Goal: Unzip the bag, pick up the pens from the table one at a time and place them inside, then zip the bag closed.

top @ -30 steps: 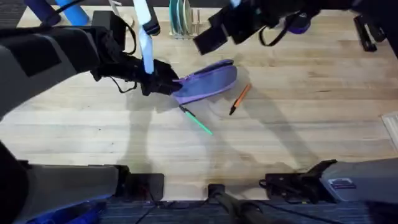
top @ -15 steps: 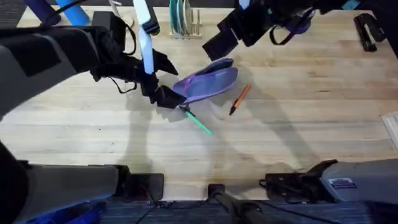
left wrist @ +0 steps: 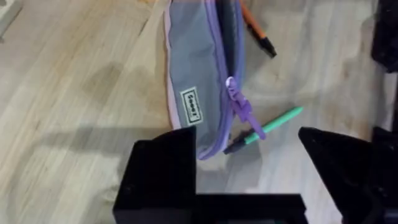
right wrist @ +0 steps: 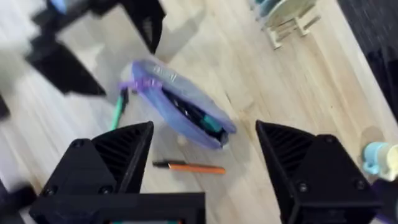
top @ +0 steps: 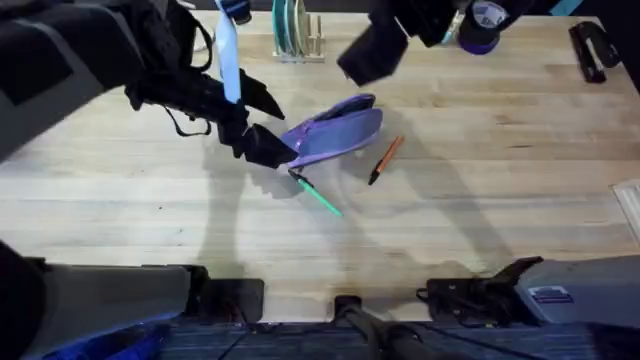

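A robotics lab workstation: two robot arms are working over a butcher-block table point(top: 520, 150), with cabling and mounts lining its near edge point(top: 470, 295).

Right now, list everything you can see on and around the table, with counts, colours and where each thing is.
bag: one, lavender with grey panel, table centre, zipper partly open.
green pen: one, black end, by the bag's near left end.
orange pen: one, black end, right of the bag.
rack: one, wooden, holding plates, far edge.
tape roll: one, purple, far right.
black object: one, far right corner.
table: one, light wood planks.
left gripper: one, black, open, at the bag's left end.
right gripper: one, black, open, raised above the bag.
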{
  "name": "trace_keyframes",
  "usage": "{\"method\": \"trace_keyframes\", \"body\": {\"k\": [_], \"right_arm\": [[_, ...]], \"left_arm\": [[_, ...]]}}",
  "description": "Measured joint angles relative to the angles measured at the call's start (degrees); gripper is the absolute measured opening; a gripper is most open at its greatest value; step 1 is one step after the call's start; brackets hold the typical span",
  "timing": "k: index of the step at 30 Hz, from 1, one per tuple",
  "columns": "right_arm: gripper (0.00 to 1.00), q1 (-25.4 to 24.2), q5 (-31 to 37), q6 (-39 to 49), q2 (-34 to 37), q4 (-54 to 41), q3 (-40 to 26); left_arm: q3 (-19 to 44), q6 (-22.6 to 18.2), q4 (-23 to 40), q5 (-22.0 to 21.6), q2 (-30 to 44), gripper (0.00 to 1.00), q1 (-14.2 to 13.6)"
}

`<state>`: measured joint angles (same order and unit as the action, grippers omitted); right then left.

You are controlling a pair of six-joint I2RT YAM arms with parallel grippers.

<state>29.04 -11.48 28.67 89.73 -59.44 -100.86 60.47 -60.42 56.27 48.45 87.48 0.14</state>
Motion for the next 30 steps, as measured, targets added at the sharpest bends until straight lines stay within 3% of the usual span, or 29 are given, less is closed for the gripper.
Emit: {"method": "trace_keyframes", "body": {"k": [6, 14, 30], "right_arm": [[0.996, -0.02, -0.36, 15.82, 0.08, -3.90, -0.02], [0.996, -0.13, -0.38, 37.53, 1.42, 0.18, -0.02], [0.996, -0.07, -0.38, 44.25, 3.30, -5.46, -0.02]], "left_arm": [[3.02, 0.00, 4.53, -0.52, 0.00, 0.994, 0.00], [3.56, 0.02, 5.05, -1.55, -0.87, 0.993, 0.00], [3.56, 0.00, 4.86, -1.53, -12.76, 0.995, 0.00]]}}
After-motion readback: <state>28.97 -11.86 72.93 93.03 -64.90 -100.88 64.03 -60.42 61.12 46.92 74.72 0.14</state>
